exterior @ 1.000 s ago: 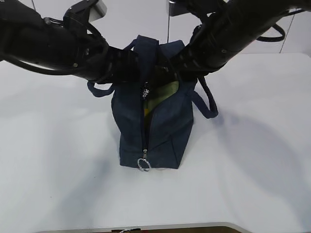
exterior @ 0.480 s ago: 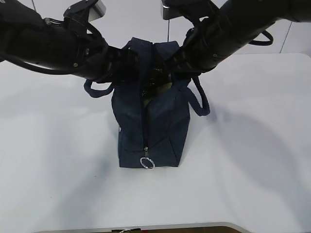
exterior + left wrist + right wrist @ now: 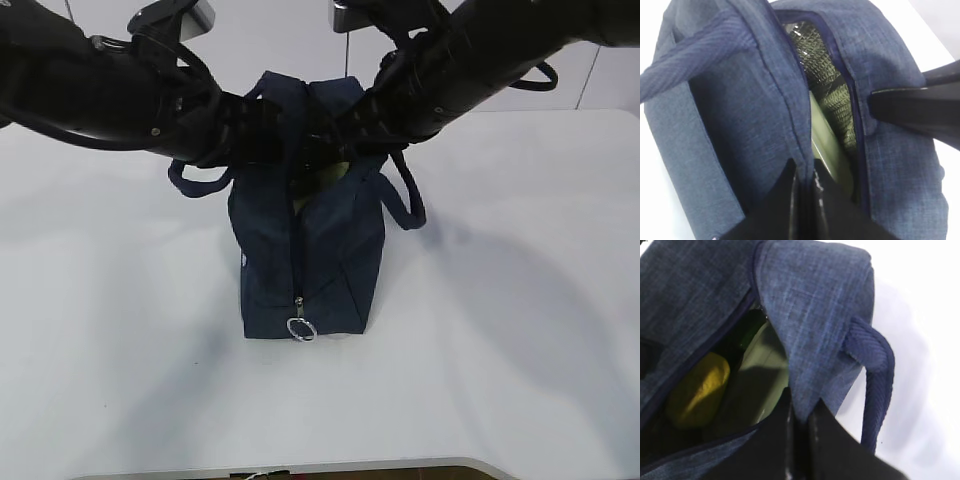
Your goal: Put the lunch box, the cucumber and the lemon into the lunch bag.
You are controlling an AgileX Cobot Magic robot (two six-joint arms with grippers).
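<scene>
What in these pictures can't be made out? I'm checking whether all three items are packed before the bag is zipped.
- Cucumber: right wrist view shows only a dark green bit; the lunch bag flap covers the rest.
- Lunch box: left wrist view shows only a sage-green strip through the opening.
- Lemon: partly hidden by the bag's edge.
- Exterior view: both arms cover the bag's top.

Your exterior view looks down at a slant from the front across the white table (image 3: 520, 330), holding the whole lunch bag (image 3: 330, 260) mid-frame. Your left wrist view sits very close above the bag's open top, facing along the zipper slit. Your right wrist view looks in as closely from the opposite side. All three share that opening.
</scene>
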